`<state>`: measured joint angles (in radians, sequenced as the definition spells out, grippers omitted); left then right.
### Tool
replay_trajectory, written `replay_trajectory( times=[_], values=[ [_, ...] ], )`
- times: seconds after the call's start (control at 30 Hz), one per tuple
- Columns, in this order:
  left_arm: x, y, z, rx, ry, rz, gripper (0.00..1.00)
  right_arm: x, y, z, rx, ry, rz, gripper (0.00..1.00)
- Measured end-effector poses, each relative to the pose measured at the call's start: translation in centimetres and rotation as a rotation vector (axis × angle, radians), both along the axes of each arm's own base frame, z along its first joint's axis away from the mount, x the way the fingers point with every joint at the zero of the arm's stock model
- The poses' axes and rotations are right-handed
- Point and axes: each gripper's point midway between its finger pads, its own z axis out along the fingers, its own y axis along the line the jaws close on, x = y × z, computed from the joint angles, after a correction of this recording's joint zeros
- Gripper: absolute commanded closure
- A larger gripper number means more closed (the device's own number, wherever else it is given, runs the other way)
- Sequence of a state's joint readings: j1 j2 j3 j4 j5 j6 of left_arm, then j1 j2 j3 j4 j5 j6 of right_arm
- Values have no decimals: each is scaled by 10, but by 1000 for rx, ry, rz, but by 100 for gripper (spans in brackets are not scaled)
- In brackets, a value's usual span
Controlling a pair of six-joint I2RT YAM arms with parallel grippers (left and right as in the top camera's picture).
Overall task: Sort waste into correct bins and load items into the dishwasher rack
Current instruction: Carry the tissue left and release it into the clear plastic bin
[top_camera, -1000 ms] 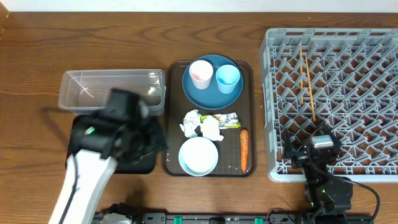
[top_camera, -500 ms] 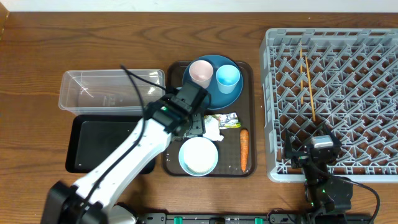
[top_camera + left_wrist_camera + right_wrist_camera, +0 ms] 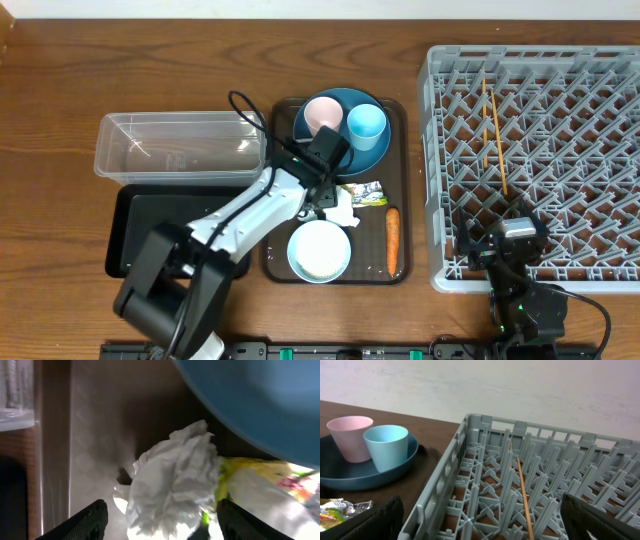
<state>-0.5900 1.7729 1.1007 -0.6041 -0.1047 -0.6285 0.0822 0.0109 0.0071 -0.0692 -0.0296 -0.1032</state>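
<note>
Left wrist view shows the left end effector (image 3: pixel 165 520) spread wide, its fingers (image 3: pixel 92 520) either side of a crumpled white paper wad (image 3: pixel 172 485) but not closed on it. A green-yellow wrapper (image 3: pixel 260 475) lies against the wad, under the edge of the blue plate (image 3: pixel 260 395).

From overhead, sorting looks barely begun. The wads, the wrapper and the carrot (image 3: pixel 393 240) lie on the brown serving tray (image 3: pixel 372 265). No waste can be seen in the clear tub (image 3: pixel 180 145) or the black tray (image 3: pixel 135 215) on the left. Rice grains, if any, are too small to make out.

The dishes are not yet loaded. A pale cup (image 3: pixel 322 115) and a light blue cup (image 3: pixel 367 124) stand on the plate, and the white bowl (image 3: pixel 319 250) sits at the tray's near end. The grey rack (image 3: pixel 580 200) on the right holds only chopsticks (image 3: pixel 495 130).

The right end effector (image 3: pixel 480 502) hangs fully spread and empty at the rack's near corner.

Everything rests on a dark wooden surface (image 3: pixel 60 100), with a pale plain wall (image 3: pixel 470 385) behind.
</note>
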Motion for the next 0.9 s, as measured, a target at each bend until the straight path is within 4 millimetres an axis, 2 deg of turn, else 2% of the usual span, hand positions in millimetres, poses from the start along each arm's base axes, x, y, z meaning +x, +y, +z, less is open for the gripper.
replay_trajectory(
  times=[0.07, 0.1, 0.37, 0.43, 0.63, 0.7, 0.77, 0.9],
  values=[
    [0, 1, -5, 9, 8, 1, 28, 0, 0, 0, 0, 0, 0, 1],
    [0, 1, -8, 13, 12, 1, 33, 0, 0, 0, 0, 0, 0, 1],
    [0, 2, -16, 27, 26, 0, 89, 0, 0, 0, 0, 0, 0, 1],
    [-1, 2, -16, 28, 28, 1, 94, 0, 0, 0, 0, 0, 0, 1],
    [-5, 7, -9, 33, 35, 3, 94, 0, 0, 0, 0, 0, 0, 1],
    [-2, 7, 6, 11, 1, 8, 94, 0, 0, 0, 0, 0, 0, 1],
    [1, 8, 30, -23, -52, 11, 94, 0, 0, 0, 0, 0, 0, 1],
    [4, 12, 93, -119, -202, 26, 94, 0, 0, 0, 0, 0, 0, 1]
  ],
)
